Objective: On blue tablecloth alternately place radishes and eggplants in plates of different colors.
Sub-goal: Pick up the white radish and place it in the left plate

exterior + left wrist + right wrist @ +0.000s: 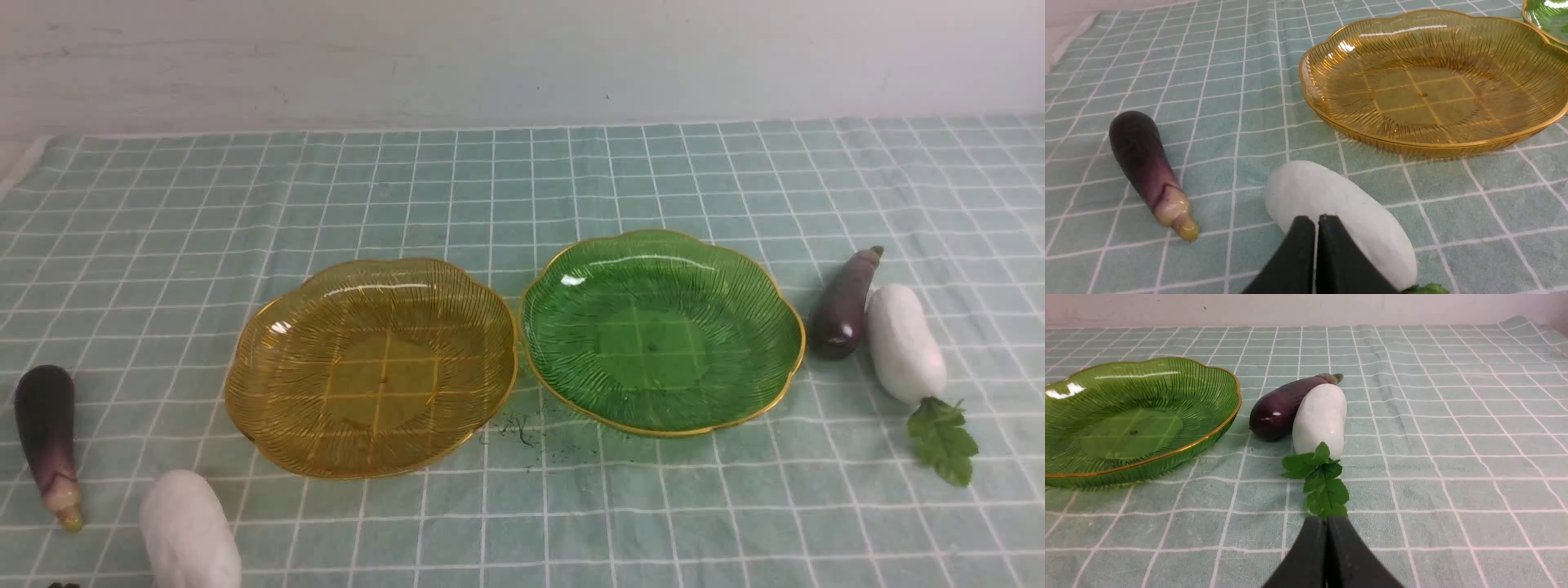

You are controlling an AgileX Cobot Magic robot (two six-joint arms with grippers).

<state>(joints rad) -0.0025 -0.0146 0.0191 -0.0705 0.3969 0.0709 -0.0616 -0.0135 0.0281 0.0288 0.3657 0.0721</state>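
Observation:
Two empty plates sit side by side on the blue tablecloth (522, 180): the amber plate (261, 392) on the left, the green plate (759, 294) on the right. Left of the amber plate lie an eggplant (46, 441) and a radish (188, 531). Right of the green plate, a second eggplant (845, 304) touches a second radish (904, 343) with a green sprig (943, 439). My left gripper (1316, 220) is shut, empty, well above the table, short of the near radish (1331, 204). My right gripper (1327, 520) is shut, empty, its tips well above the table, short of the sprig (1323, 477).
A pale wall (522, 57) runs along the far edge of the cloth. The cloth's left edge (24, 163) shows at the far left. Small dark specks (518, 429) lie on the cloth between the two plates at the front.

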